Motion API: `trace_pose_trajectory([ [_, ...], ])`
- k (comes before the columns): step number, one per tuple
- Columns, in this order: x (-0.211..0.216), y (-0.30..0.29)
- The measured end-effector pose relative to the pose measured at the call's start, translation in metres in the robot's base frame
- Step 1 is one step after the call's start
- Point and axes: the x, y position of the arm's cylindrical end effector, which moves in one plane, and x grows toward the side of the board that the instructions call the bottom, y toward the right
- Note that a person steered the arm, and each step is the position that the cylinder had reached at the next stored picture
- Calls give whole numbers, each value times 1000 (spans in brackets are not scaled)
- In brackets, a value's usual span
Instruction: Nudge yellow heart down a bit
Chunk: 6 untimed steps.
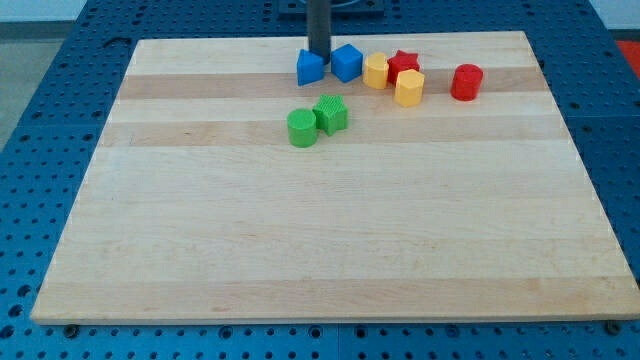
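Observation:
The yellow heart [376, 71] lies near the view's top, between a blue cube [347, 63] on its left and a red star [403, 64] on its right. A yellow hexagon [409, 88] sits just below and right of it. My tip [318, 53] stands at the top edge of a blue triangle [311, 68], about two block widths left of the yellow heart, with the blue cube between them. The tip seems to touch the blue triangle and is apart from the heart.
A green cylinder [302, 128] and a green star [331, 113] sit together below the blue blocks. A red cylinder [466, 81] lies alone to the right. The wooden board [320, 240] rests on a blue perforated table.

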Motion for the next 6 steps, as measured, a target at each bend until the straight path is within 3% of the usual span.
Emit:
trace_pose_trajectory([
  [2,-52,30],
  [4,-53,111],
  [6,-20,109],
])
